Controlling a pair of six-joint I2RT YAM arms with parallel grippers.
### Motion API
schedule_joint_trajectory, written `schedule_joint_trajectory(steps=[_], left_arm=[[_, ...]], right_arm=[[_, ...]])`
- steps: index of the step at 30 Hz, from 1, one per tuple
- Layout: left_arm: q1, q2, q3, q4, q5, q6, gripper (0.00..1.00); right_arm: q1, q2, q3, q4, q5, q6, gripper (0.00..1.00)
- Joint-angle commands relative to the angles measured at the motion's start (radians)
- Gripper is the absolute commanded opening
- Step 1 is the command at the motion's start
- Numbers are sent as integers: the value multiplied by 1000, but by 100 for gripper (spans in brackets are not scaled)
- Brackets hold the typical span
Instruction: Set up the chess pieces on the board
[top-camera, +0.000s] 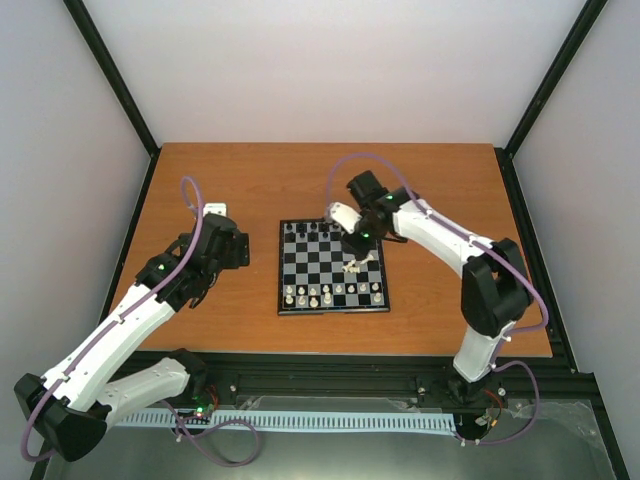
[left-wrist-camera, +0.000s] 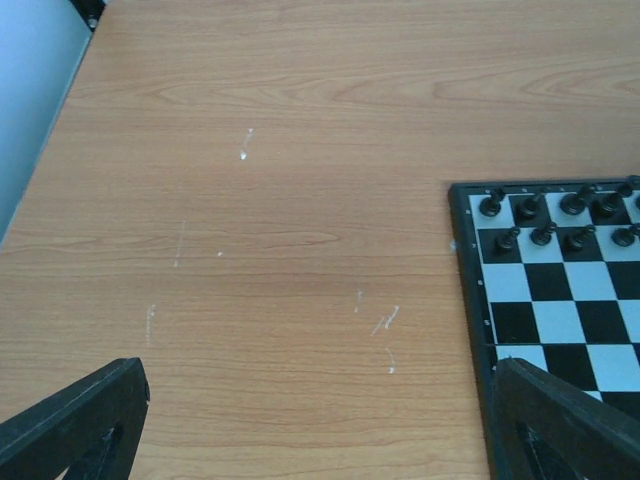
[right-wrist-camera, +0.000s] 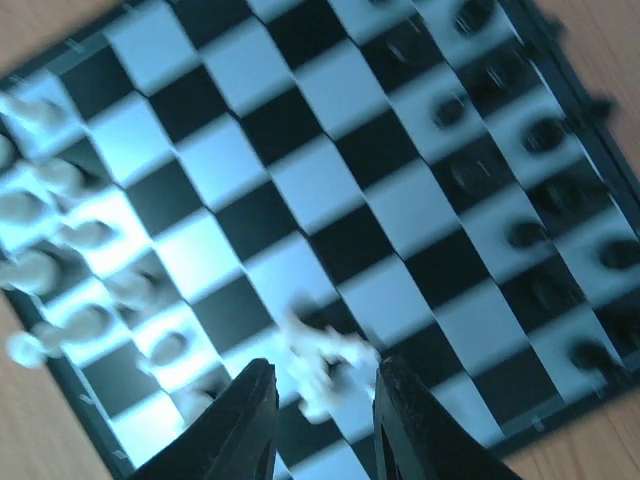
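The board (top-camera: 333, 311) lies mid-table. Black chess pieces (top-camera: 318, 230) fill its far rows and cream-white ones (top-camera: 330, 293) stand along its near rows. My right gripper (top-camera: 357, 246) hovers over the board's right side. In the right wrist view its gripper (right-wrist-camera: 325, 385) is open, with a small blurred cluster of cream pieces (right-wrist-camera: 330, 355) lying on the board (right-wrist-camera: 300, 180) between and just beyond the fingertips. I cannot tell if they touch. My left gripper (top-camera: 222, 247) is open and empty over bare table, left of the board (left-wrist-camera: 465, 260).
Black frame posts and white walls enclose the table. In the left wrist view, black pieces (left-wrist-camera: 545, 235) stand on the board's far rows.
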Motion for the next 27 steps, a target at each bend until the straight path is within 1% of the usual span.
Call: schedule_joint_trajectory(steps=[1,3,5,10,22,27], left_arm=[[9,9,26,35,110,47,96],[9,11,24,43,162,62,96],[9,8,23,52,182,68,96],[9,18,15,55,173,73,96],[9,40,18,48,172,69,96],[9,42,16,49,174,70,96]], right_arm=[[-71,-65,-109,71,48,-41,29],[-80,-67,-148,107,86,-51,29],[-81,-50,-162,122,97,-59,29],[-81,-4,-177,119,79,-91,33],[-79,53,-180,94,55,-114,35],[-79,64,-181,91,57,-114,38]])
